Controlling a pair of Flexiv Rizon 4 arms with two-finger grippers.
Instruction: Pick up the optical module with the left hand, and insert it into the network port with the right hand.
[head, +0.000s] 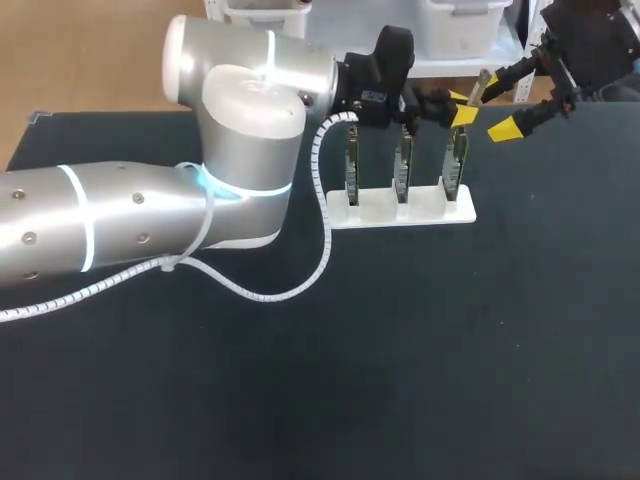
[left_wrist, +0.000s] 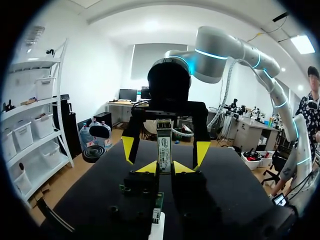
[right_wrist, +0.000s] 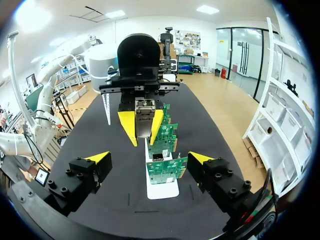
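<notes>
Left wrist view shows my left tool (left_wrist: 164, 168) clamped on the optical module (left_wrist: 164, 147) above the network cards (right_wrist: 166, 169), my right tool (right_wrist: 149, 157) spread wide, holding nothing; I judge the module light, rigid, slick: grip its flat sides.

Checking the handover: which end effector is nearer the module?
Left. The left end effector is shut on the module; the right end effector is open, facing it, apart.

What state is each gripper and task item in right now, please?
left gripper: shut on the optical module.
right gripper: fingers open, holding nothing.
optical module: held, not yet inserted.
network cards: three, upright in the white rack.
</notes>
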